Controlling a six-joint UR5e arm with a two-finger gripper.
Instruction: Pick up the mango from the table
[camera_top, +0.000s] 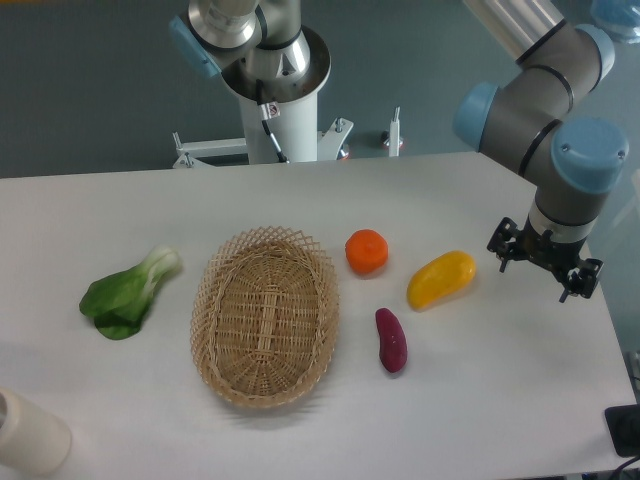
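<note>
The mango (441, 279) is a glossy yellow oblong fruit with an orange tint at its upper right end. It lies on the white table (480, 400), right of centre. My gripper (536, 276) hangs just to the right of the mango, well above the table and apart from the fruit. Its black fingers (501, 250) stand spread apart with nothing between them.
A round orange (367, 251) lies left of the mango and a dark purple-red sweet potato (391, 340) lies below and left of it. A wicker basket (215, 330) sits mid-table. A bok choy (128, 294) lies at the left. A white cylinder (28, 436) stands at the front left corner.
</note>
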